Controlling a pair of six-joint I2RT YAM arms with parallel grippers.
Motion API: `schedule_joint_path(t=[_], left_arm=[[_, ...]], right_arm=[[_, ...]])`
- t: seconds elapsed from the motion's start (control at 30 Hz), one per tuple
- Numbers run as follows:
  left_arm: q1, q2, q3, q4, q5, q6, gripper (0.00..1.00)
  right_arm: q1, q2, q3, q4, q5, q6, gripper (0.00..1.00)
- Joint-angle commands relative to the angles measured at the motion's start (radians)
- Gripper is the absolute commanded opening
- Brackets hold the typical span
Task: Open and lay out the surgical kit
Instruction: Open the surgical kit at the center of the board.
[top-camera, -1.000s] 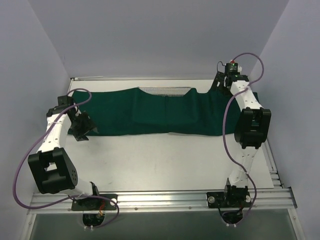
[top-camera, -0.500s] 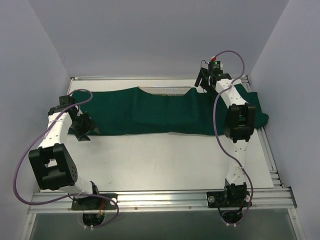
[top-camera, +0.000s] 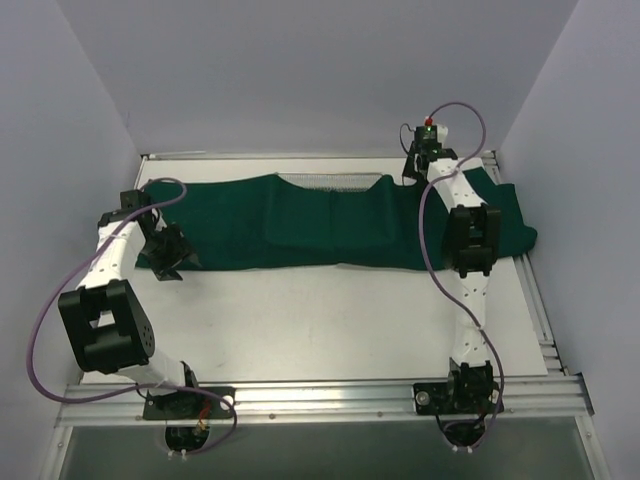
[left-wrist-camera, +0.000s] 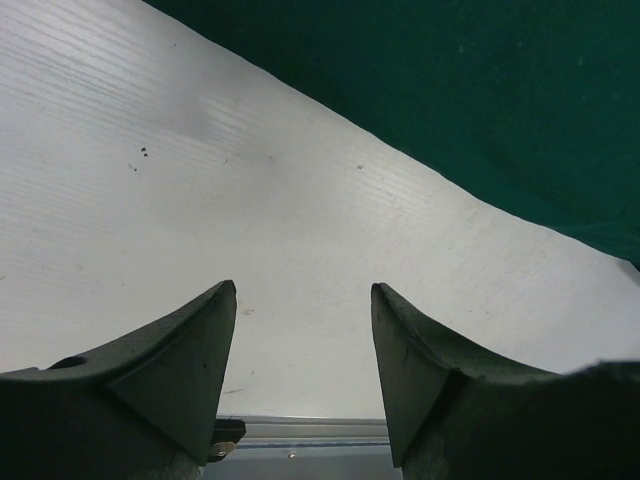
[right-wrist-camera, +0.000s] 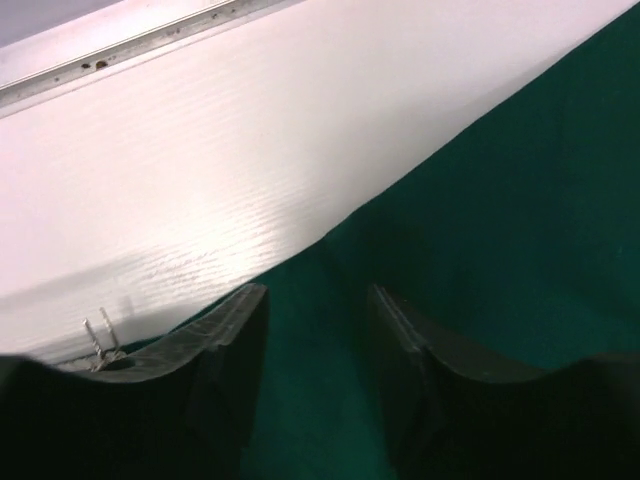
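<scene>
The surgical kit lies along the back of the table as a dark green drape (top-camera: 330, 225) spread into a long band. A strip of its silver mesh tray (top-camera: 330, 180) shows at the far edge. No instruments are visible. My right gripper (top-camera: 412, 166) hovers low over the drape's far edge, right of the tray. In the right wrist view the right gripper (right-wrist-camera: 317, 289) has its jaws partly apart, with green cloth (right-wrist-camera: 500, 200) under and between them. My left gripper (top-camera: 168, 260) is open at the drape's left end. In the left wrist view the left gripper (left-wrist-camera: 302, 286) is over bare table beside the cloth (left-wrist-camera: 480, 90).
The white table (top-camera: 300, 320) is walled on the left, back and right. A metal rail (right-wrist-camera: 150, 45) runs along the far edge close to the right gripper. Thin wire ends (right-wrist-camera: 100, 338) show by its left finger. The drape's right end (top-camera: 520, 230) reaches the table's right edge.
The right arm swung left along the back edge, from the drape's right end toward the tray, and its jaws narrowed. The left arm hardly moved.
</scene>
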Motion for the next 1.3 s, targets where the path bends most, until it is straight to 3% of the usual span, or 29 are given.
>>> schedule_joint_path(t=[0.0, 0.27, 0.5, 0.6, 0.67, 0.73, 1.27], left_arm=[[-0.006, 0.019, 0.011, 0.042, 0.026, 0.011, 0.65], [-0.007, 0.077, 0.054, 0.037, 0.033, 0.014, 0.65], [-0.012, 0.091, 0.076, 0.037, 0.036, 0.016, 0.65], [-0.014, 0.099, 0.069, 0.04, 0.041, 0.013, 0.64], [-0.015, 0.096, 0.066, 0.04, 0.039, 0.013, 0.64], [-0.015, 0.094, 0.062, 0.039, 0.033, 0.016, 0.64], [-0.015, 0.126, 0.039, 0.068, 0.05, 0.002, 0.64]], right_arm=[[-0.03, 0.049, 0.092, -0.075, 0.073, 0.004, 0.42], [-0.124, -0.026, -0.083, -0.024, 0.014, 0.034, 0.39], [-0.127, -0.04, -0.054, -0.012, 0.027, -0.037, 0.47], [-0.129, -0.033, -0.029, 0.009, 0.037, -0.04, 0.54], [-0.127, -0.03, -0.018, 0.028, 0.031, -0.042, 0.64], [-0.127, -0.011, 0.006, 0.034, 0.031, -0.04, 0.66], [-0.123, 0.12, 0.154, 0.028, 0.023, -0.045, 0.57]])
